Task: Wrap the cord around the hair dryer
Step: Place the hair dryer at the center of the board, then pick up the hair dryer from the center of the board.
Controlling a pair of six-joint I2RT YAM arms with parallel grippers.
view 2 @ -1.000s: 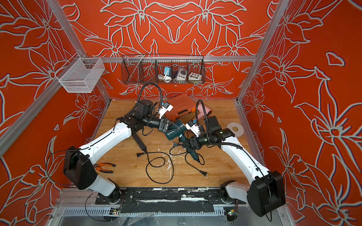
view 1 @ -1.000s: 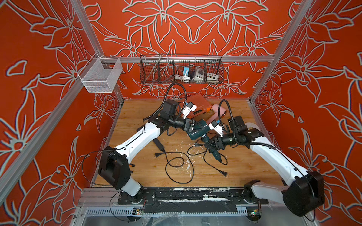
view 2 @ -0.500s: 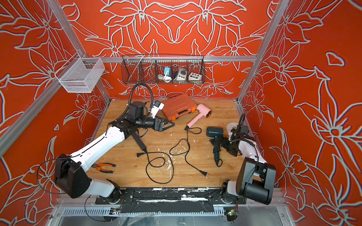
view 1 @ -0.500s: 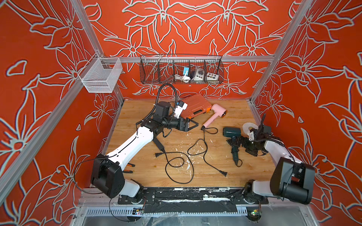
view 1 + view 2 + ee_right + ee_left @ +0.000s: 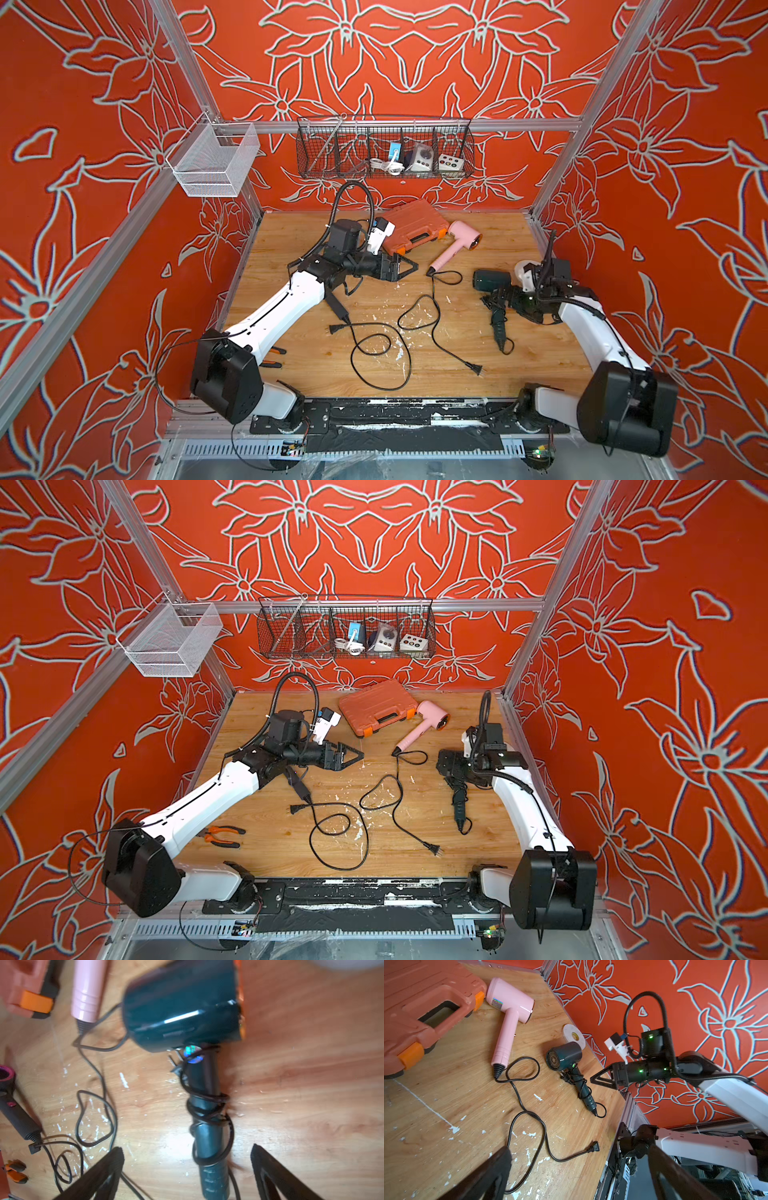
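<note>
A dark teal hair dryer lies at the right of the wooden table, its black cord coiled round the handle. My right gripper hangs just above that handle, open, with a gap on both sides. My left gripper is open over the table's left middle, holding nothing. A pink hair dryer lies at the back, its loose cord trailing forward to a plug. A black hair dryer lies under my left arm with a looped cord.
An orange tool case sits at the back beside the pink dryer. A tape roll lies by the right wall. Orange-handled pliers lie at the front left. A black wire basket and a white one hang on the walls.
The teal dryer went from the table's centre to the right side with my right arm. My left gripper drew back to the left, away from it, and opened fully.
</note>
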